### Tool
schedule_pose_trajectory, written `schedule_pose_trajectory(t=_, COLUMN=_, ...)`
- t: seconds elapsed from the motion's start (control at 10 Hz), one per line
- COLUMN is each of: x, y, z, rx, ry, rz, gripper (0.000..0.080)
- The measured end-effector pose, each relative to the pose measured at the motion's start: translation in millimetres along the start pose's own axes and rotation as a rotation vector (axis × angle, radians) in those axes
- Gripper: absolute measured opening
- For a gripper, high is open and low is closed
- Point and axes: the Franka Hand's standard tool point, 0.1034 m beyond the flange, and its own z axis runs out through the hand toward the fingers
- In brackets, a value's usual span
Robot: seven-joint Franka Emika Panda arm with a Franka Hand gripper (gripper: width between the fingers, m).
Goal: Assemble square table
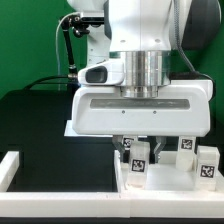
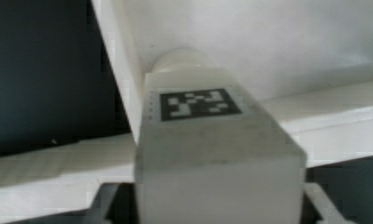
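My gripper (image 1: 143,146) hangs over the white square tabletop panel (image 1: 165,186) at the front of the exterior view's right. It is shut on a short white tagged leg (image 1: 135,160), which stands upright on or just above the panel; contact is hidden. In the wrist view the same leg (image 2: 209,130) fills the middle with its tag facing the camera. It sits between my dark fingers (image 2: 112,205), gripper (image 2: 215,208). Panel surfaces (image 2: 254,40) lie behind it. Two more tagged legs (image 1: 185,148) (image 1: 207,163) stand on the panel to the right.
The marker board (image 1: 72,125) lies on the black table behind my gripper, mostly hidden. White border bars run along the left (image 1: 12,170) and the front edge (image 1: 60,212). A green wall and black cables (image 1: 50,78) are at the back.
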Motion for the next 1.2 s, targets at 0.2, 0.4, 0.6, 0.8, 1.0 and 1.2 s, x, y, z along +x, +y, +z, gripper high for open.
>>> schedule_pose_trajectory(t=0.2, x=1.1, y=4.2, z=2.3, rx=-0.012, ry=0.009, rz=0.259, gripper=0.0293)
schedule_pose_trajectory(t=0.4, x=0.6, y=10.3, z=2.9, rx=-0.021, ry=0.025, rz=0.616, gripper=0.0293)
schedule_pose_trajectory(t=0.6, x=-4.4, y=16.7, z=2.9, rx=0.025, ry=-0.053, rz=1.027, gripper=0.0293)
schedule_pose_trajectory(t=0.8, x=-6.4, y=18.2, z=3.3, rx=0.029, ry=-0.085, rz=1.214, gripper=0.0294)
schedule_pose_trajectory(t=1.0, x=-7.1, y=18.0, z=3.6, rx=0.027, ry=-0.088, rz=1.229, gripper=0.0338)
schedule_pose_trajectory(t=1.2, x=-7.5, y=11.4, z=2.3, rx=0.019, ry=-0.067, rz=0.847, gripper=0.0517)
